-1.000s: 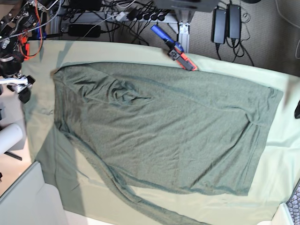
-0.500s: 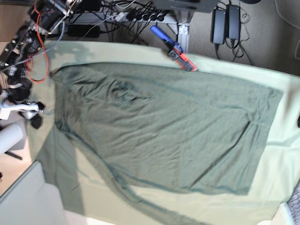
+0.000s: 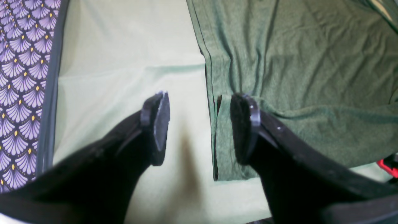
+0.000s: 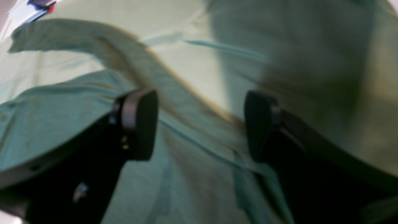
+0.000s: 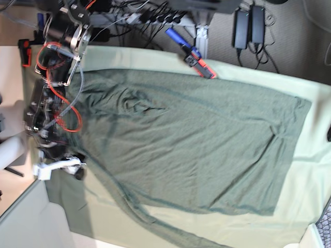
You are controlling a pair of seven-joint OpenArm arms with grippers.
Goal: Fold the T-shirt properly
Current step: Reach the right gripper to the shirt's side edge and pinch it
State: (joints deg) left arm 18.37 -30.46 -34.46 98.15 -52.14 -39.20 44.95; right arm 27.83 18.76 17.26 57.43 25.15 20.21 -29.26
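Both grippers are open, gripping nothing. Over at the left, the right gripper (image 4: pixel 200 124) is hovering above the T-shirt (image 5: pixel 186 139), which is lying spread across the pale green tablecloth (image 5: pixel 310 170); at the right, the left gripper (image 3: pixel 199 127) is straddling its hem.

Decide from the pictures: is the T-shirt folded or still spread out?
Mostly spread. In the base view the T-shirt lies flat across the table cloth, body in one wrinkled layer, one long strip doubled along the near edge.
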